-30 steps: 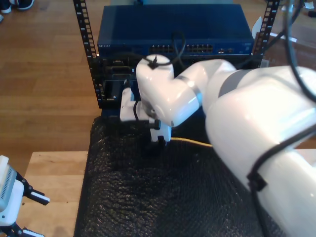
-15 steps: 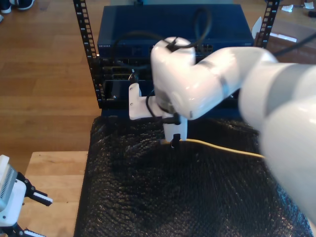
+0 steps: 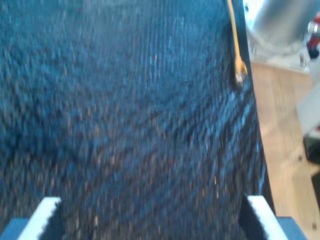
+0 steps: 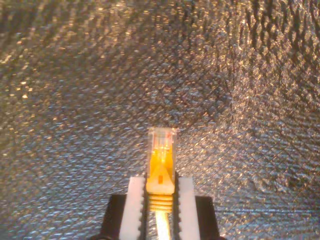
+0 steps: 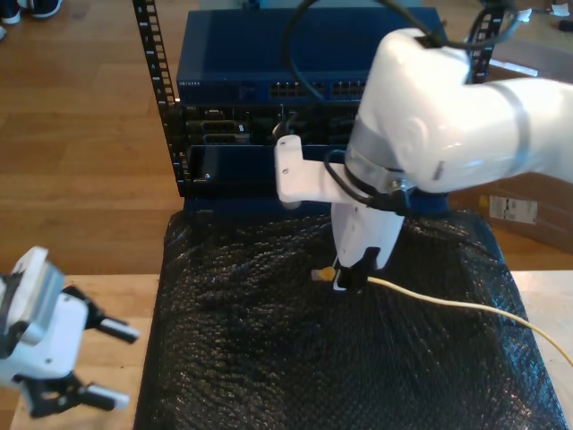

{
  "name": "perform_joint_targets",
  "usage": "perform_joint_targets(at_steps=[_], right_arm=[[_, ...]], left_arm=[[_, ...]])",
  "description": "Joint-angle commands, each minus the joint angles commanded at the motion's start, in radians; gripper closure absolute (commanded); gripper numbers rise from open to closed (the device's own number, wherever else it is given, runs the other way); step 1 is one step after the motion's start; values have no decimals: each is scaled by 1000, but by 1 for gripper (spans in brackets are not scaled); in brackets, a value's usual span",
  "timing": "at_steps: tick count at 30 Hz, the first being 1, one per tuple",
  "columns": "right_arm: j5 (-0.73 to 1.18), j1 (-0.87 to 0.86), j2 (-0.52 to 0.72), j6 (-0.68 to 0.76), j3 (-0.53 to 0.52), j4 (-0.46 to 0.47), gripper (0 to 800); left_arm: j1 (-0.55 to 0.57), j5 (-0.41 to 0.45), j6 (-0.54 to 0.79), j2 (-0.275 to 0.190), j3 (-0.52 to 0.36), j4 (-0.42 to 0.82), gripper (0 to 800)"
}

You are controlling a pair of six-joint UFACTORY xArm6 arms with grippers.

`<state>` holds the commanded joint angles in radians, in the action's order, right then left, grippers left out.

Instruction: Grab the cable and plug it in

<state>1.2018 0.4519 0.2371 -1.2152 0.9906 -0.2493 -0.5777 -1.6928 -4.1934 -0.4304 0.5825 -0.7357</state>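
Lifted now, yellow cable [image 4: 160, 172] shows its clear plug.

Our arms are glossy white w/ rounded joints; black cables loop over the upper one. Our second gripper [image 4: 161, 212] has white ribbed fingers [image 4: 134, 207] on a black base. Our first gripper [image 5: 103, 363] is white w/ white-tipped black fingers.

no text, labels or numbers legible
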Motion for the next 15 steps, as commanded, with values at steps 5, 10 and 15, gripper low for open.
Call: perform_joint_targets(at_steps=[5, 10, 15], right_arm=[[29, -54, 48, -69, -5, -101, 793], [48, -74, 71, -69, -5, -133, 793], [48, -74, 77, -68, -5, -164, 793]], left_arm=[[104, 0, -74, 0, 2, -109, 0], [218, 8, -95, 3, 28, -189, 0], [333, 29, -121, 18, 35, -282, 0]])
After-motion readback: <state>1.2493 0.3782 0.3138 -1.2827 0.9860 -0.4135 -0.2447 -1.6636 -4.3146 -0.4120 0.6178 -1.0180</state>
